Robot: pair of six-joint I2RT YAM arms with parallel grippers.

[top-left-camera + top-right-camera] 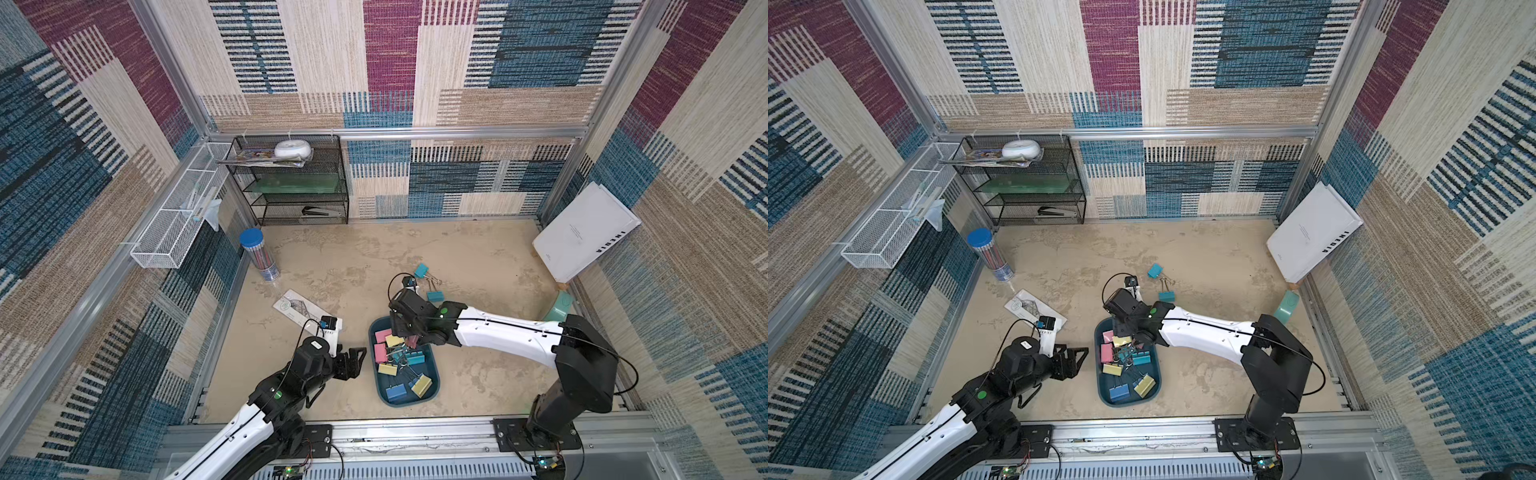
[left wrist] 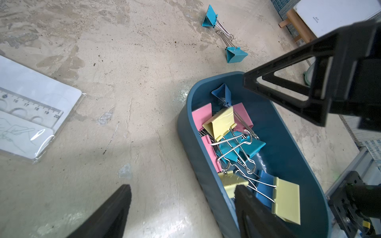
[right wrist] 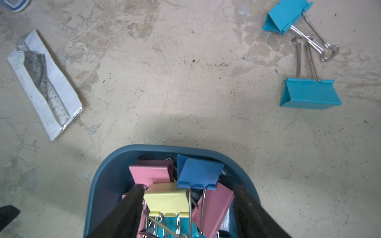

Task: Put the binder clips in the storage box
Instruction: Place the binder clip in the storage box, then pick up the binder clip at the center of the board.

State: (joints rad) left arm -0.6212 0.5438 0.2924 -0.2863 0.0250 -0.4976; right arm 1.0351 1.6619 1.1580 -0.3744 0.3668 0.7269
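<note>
Nearest the desk's (image 1: 353,257) front edge, about midway along it, the dark teal-blue oblong plastic storage box (image 1: 404,403) is seen lying lengthways. A jumble of pastel binder clips (image 1: 388,369) with silver wire handles is already gathered inside. Just beside the box, on the side of the desk's left edge, the left pincer (image 1: 358,360) is held wide and empty, apparently parked clear so that room is given to the other arm.

Over the box's far end the right pincer (image 3: 187,188) is poised, jaws parted and nothing clamped. A blue folding clip (image 3: 199,173) is found standing free inside the far wall, touched by neither finger, so the step in hand is judged to be a release.

In both top views those fingers and the blue clip are hidden under the wrist. The gap is settled only by the right wrist view, and the clip's place against the far wall is confirmed by the left wrist view.

Beyond the box, toward the desk's middle, the nearer teal clip (image 1: 435,296) and the farther teal clip (image 1: 421,271) are seen lying, wire handles touching, not yet in. The next pick is expected there, and a snagged pair could be lifted together.
</note>
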